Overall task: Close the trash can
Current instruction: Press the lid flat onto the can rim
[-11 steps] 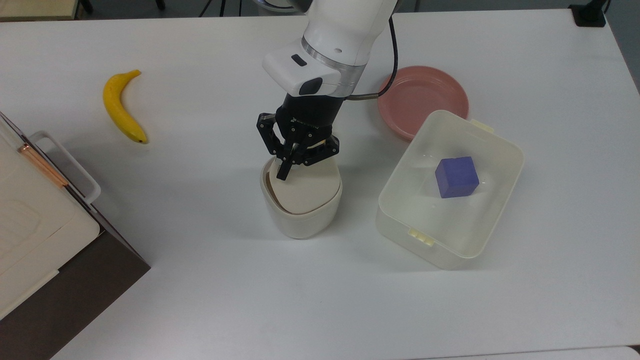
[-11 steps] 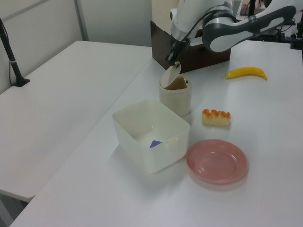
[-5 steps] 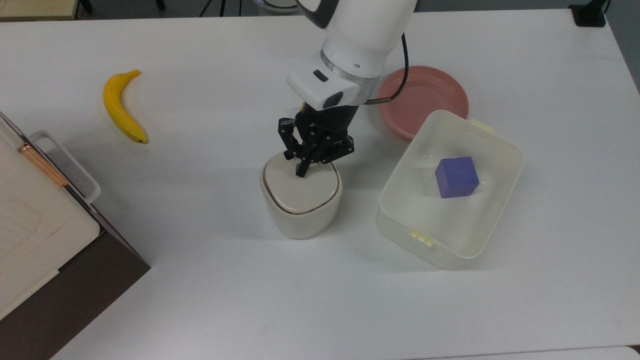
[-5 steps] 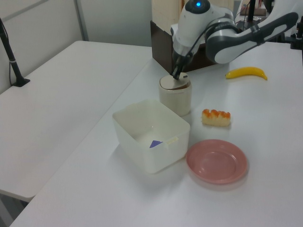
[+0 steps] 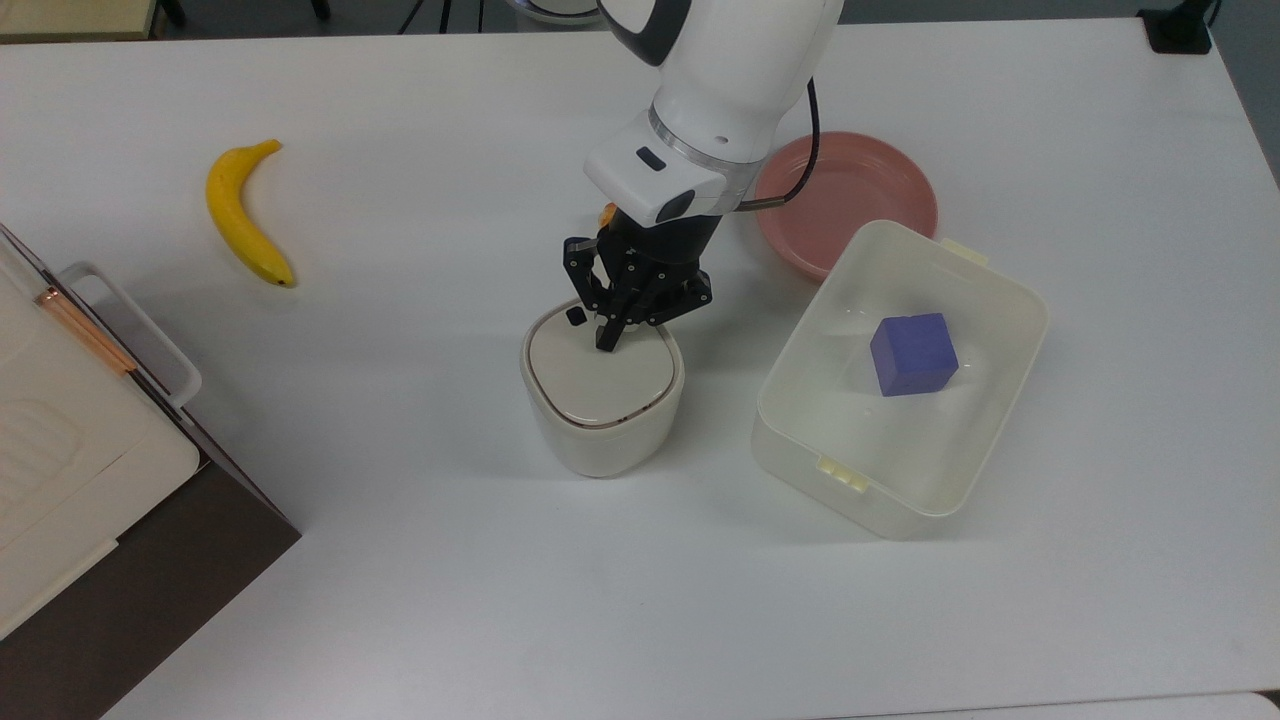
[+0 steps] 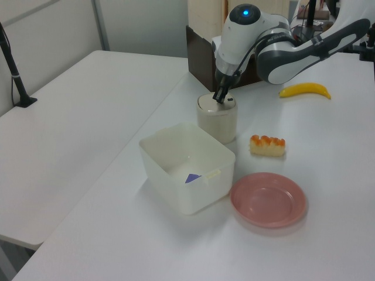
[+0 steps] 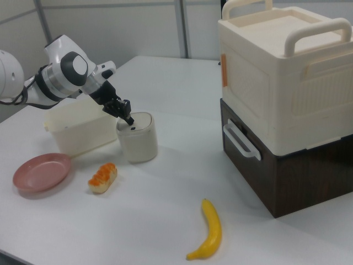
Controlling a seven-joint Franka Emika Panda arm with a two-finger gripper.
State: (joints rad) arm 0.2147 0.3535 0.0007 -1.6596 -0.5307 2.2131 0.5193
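Observation:
The cream-white trash can (image 5: 602, 420) stands mid-table with its flat lid (image 5: 600, 375) lying level on the rim. A small black button (image 5: 576, 315) shows at the lid's far edge. My gripper (image 5: 605, 342) is shut, and its black fingertips rest on the far part of the lid, next to the button. In the left view the gripper (image 6: 218, 99) touches the top of the trash can (image 6: 217, 122). From the right view, the gripper (image 7: 130, 120) meets the lid of the trash can (image 7: 138, 141) at its front-left part.
A translucent box (image 5: 1008, 400) holding a blue cube (image 5: 912, 353) sits to the top view's right of the can, with a pink plate (image 5: 850, 195) behind it. A banana (image 5: 245, 215) lies far left. Stacked cream and brown cases (image 5: 90, 480) fill the left edge. An orange-topped pastry (image 6: 267, 145) lies nearby.
The lid has gone from tilted up and open to flat on the can. My gripper moved down and toward the top view's right, pushing the lid with it.

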